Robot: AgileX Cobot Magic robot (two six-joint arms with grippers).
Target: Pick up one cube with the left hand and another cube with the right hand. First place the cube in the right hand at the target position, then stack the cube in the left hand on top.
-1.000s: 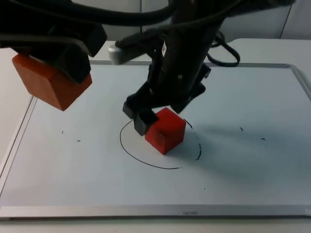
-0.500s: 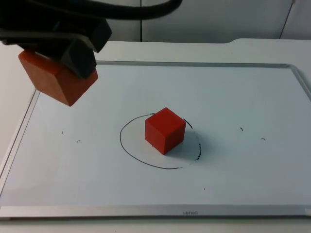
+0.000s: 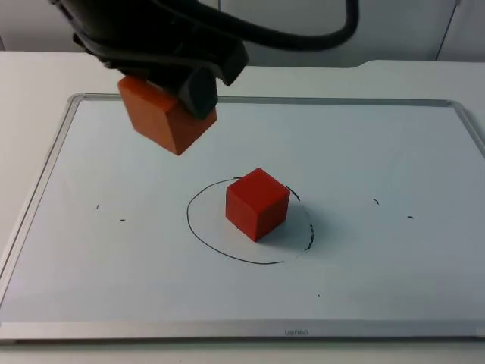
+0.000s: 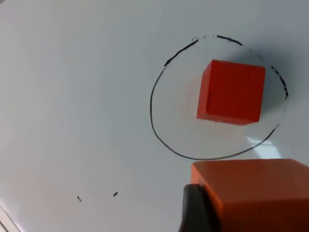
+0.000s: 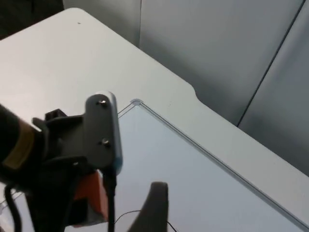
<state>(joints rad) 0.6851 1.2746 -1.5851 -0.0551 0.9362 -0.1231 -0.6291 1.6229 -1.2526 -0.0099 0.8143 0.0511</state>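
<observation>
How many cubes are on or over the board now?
2. A red cube sits inside the drawn circle on the whiteboard. An orange cube hangs above the board, clamped in the left gripper, up and left of the circle.

red cube [image 3: 258, 205] top unobstructed, board [image 3: 379, 152] open around

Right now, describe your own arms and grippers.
The left arm is black, bulky and angular, with a yellowish band seen from the right wrist. Its left gripper, above the whiteboard, has blocky black fingers. The right gripper shows a dark, tapered fingertip.
</observation>
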